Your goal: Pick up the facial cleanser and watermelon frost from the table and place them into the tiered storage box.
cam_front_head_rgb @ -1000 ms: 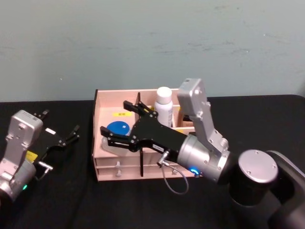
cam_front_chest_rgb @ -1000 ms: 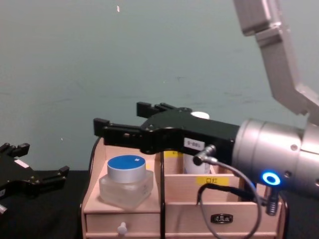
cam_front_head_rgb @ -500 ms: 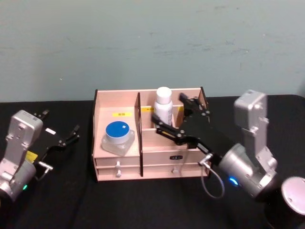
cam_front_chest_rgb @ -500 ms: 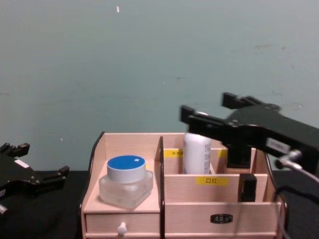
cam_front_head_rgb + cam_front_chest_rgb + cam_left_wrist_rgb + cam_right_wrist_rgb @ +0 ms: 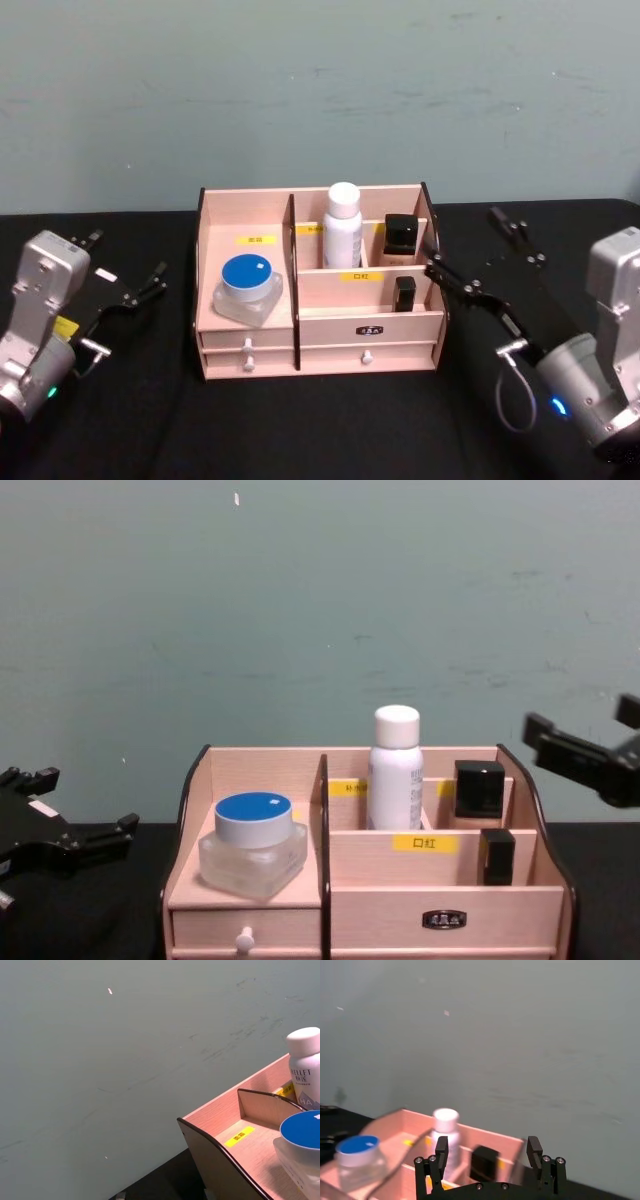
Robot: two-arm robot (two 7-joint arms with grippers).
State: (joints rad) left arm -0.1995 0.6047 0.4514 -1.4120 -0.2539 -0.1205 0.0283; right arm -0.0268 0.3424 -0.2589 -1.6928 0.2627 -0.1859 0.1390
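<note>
The tiered storage box (image 5: 320, 328) (image 5: 440, 920) stands mid-table, pale wood with yellow labels. In its left compartment sits a clear jar with a blue lid (image 5: 248, 285) (image 5: 252, 845) (image 5: 300, 1135). A white bottle (image 5: 342, 225) (image 5: 395, 770) (image 5: 445, 1135) stands upright on the back shelf. I cannot tell from their labels which is the facial cleanser or the watermelon frost. My right gripper (image 5: 462, 240) (image 5: 580, 720) (image 5: 487, 1145) hovers open and empty just right of the box. My left gripper (image 5: 127, 254) (image 5: 85, 800) rests open over the table, left of the box.
Two small black cosmetic items (image 5: 401, 233) (image 5: 404, 292) occupy the box's right shelves. Three white-knobbed drawers (image 5: 247, 349) run along its front. Black cloth (image 5: 300, 430) covers the table, and a teal wall rises right behind the box.
My right gripper pulled back from above the blue-lidded jar, across the box and out past its right side, staying open. The jar stayed in the left compartment. The left arm held still.
</note>
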